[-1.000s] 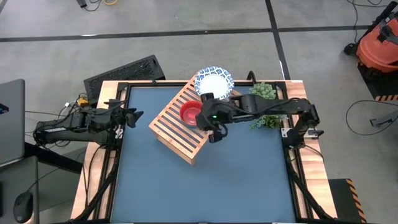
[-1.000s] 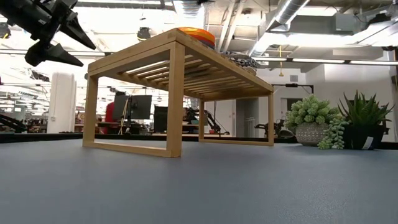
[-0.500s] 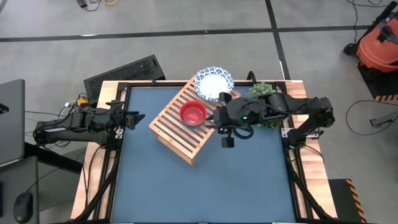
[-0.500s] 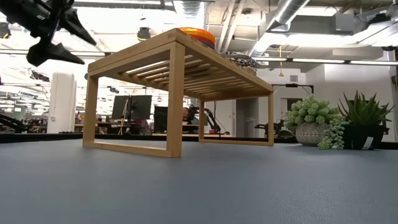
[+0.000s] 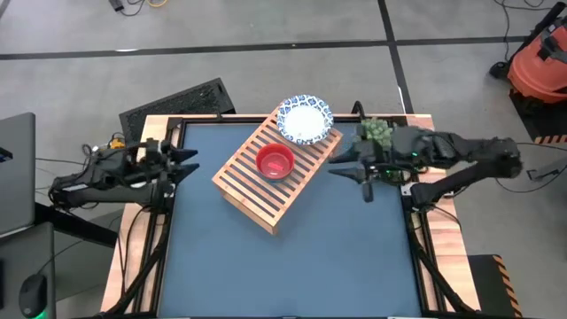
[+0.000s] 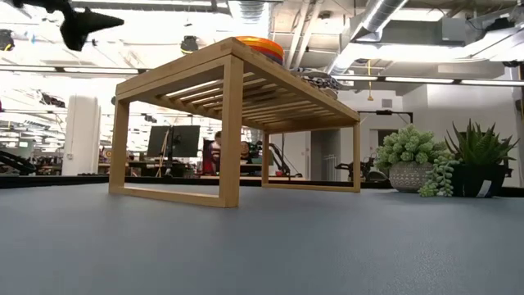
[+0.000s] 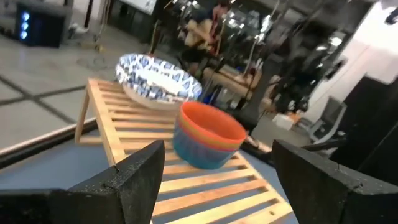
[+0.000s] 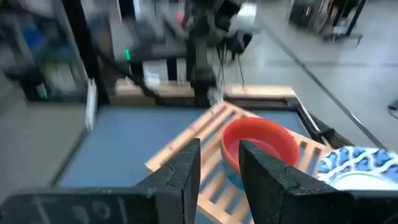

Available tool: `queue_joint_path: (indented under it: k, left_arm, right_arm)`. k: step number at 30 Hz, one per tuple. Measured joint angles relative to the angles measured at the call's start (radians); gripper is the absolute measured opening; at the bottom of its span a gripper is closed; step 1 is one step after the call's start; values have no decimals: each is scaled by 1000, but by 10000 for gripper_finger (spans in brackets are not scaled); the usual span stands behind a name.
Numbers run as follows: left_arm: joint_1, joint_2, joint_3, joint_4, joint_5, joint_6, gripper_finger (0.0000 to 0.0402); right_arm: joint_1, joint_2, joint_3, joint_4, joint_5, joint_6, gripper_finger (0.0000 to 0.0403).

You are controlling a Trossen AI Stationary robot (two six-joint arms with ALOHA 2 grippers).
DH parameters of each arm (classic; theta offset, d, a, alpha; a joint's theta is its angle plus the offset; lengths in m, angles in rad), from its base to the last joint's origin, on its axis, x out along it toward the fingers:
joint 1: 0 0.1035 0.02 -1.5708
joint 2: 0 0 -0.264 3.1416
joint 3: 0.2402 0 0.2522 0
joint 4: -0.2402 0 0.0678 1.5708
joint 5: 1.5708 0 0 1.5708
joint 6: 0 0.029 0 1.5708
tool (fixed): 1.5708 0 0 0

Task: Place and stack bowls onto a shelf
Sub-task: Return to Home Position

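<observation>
On the blue table (image 5: 292, 266) the shelf (image 5: 257, 190) stands at a slant, and everything else is best placed from it. Both arms hang off to either side of the shelf, neither one over its slats. That fits a job that looks finished, and I judge that only parking the arms is left.

On the shelf's top, at the end nearest the potted plants (image 5: 376, 133), sit the patterned bowls (image 5: 304, 121), nested into one pile that reaches the shelf's corner. Just beside them, toward the middle of the slats, stand the small bowls (image 5: 275, 161), also nested, with red-orange on top and teal at the base. Nesting keeps all the bowls to two footprints and leaves the rest of the shelf bare.

The right gripper (image 5: 344, 165) hovers off the shelf's plant-side edge, near it but not touching. Its fingers stand a narrow gap apart and hold nothing. The left gripper (image 5: 192, 162) waits off the shelf's opposite side, well apart from it, with its jaws spread wide and likewise empty.

Empty, parted jaws make sense with nothing left to carry. Staying outside the shelf's outline keeps either arm from clipping a pile.
</observation>
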Motion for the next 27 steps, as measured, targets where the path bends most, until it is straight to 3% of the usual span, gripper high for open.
queue_joint_path:
  k: [6,11,17,27]
  left_arm:
    - [0,-160,-1,-47,51,30,281]
    - [0,-148,-9,-58,98,34,281]
    - [0,-152,-158,48,158,22,281]
    - [0,-156,-457,329,319,-24,281]
  right_arm:
    - [5,-304,-521,500,1,133,134]
    - [38,-457,-812,823,21,163,134]
    - [112,-556,-1012,997,103,190,134]
    - [206,-571,-1224,1222,173,207,134]
